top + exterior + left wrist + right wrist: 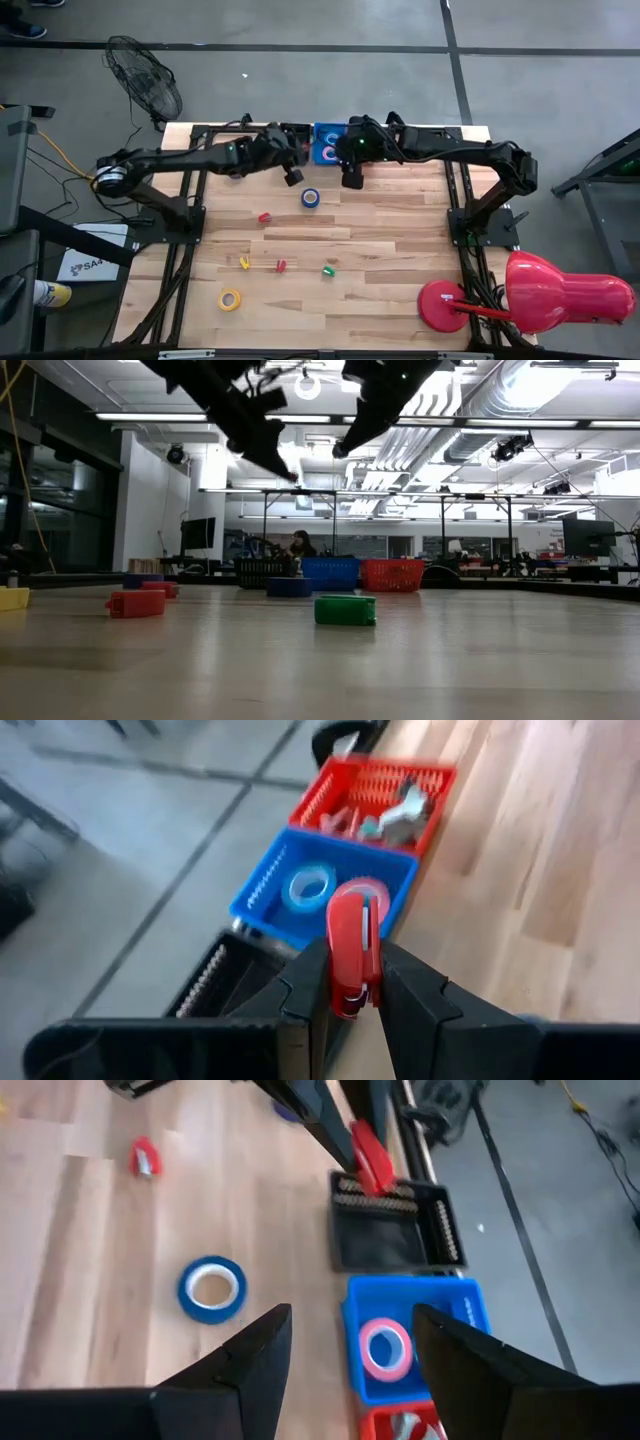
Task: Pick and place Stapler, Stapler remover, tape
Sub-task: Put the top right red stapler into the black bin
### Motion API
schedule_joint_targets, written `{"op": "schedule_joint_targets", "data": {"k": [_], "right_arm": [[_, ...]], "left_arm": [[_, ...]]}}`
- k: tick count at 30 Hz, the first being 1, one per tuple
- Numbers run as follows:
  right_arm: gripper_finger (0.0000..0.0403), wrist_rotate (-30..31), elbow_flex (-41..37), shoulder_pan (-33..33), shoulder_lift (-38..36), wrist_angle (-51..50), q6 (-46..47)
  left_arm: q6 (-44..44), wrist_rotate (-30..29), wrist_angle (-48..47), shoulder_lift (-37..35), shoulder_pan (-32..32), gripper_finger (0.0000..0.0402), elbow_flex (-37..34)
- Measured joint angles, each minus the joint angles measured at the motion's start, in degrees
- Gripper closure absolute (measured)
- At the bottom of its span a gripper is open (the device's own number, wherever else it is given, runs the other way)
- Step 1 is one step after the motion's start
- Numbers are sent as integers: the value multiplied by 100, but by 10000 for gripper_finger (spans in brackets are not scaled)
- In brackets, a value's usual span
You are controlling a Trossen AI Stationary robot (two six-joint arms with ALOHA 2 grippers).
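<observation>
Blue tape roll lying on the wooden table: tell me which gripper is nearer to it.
Left. The right gripper, open, hovers just beyond the blue tape roll, toward the bins. The left gripper, clamping a red stapler, sits a little closer.

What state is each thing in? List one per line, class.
left gripper: shut on red stapler, above the bins.
right gripper: open, empty.
blue bin: holds a pink tape roll.
black bin: looks empty.
red bin: holds small items.
blue tape roll: flat on table.
yellow tape roll: flat on table.
</observation>
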Motion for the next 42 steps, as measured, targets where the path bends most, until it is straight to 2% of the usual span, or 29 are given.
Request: {"op": "schedule_joint_targets", "data": {"k": [12, 17, 21, 28, 42], "right_arm": [[203, 39, 0, -264, 4, -159, 479], [203, 80, 0, -332, 4, -159, 650], [203, 262, 0, -333, 4, -156, 788], [203, 442, 0, -331, 7, -156, 1095], [203, 447, 0, -331, 7, -158, 1537]], "left_arm": [[1153, 1770, -106, 901, 1467, 333, 2], [1497, 2294, -54, 1306, 1913, 351, 4], [1659, 2514, -61, 1616, 2193, 350, 5], [1786, 3040, -42, 2060, 2485, 322, 4], [2148, 3234, 243, 2091, 2477, 314, 4]]}}
